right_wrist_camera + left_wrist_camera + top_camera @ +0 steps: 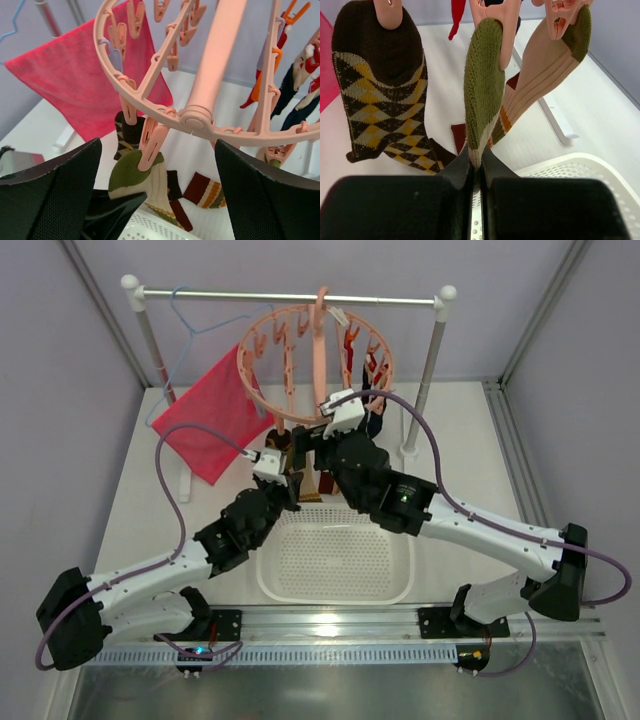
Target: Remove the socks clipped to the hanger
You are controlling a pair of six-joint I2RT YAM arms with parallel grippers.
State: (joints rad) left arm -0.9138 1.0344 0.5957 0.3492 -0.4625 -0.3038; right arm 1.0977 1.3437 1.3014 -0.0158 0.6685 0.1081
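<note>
Locate the white table (470,440), which carries a rack whose horizontal rail (280,297) spans the far side. From the rail hang a red cloth (215,420) on a light-blue wire hanger (195,320) and, right of it, the hanger (262,390), a salmon-pink ring with crossbars and many dangling clips. A white perforated basket (335,560) sits on the table below the ring, between the two arms. Observe the right gripper (157,145) raised beneath the near rim of the ring: its jaws stand wide apart, one on each side of a pink clip (150,142), and hold nothing. Observe the left gripper (476,160) lower down: its jaws are pressed together, pinching the side edge of the green-toed sock (482,85), which hangs straight down from that clip. To the left of that sock, a brown argyle sock (380,100) hangs from its own clip. To the right, a tan ribbed sock (545,75) with a green toe hangs tilted. A red sock (456,17) shows farther back, and dark socks (290,95) hang at the ring's right side.
</note>
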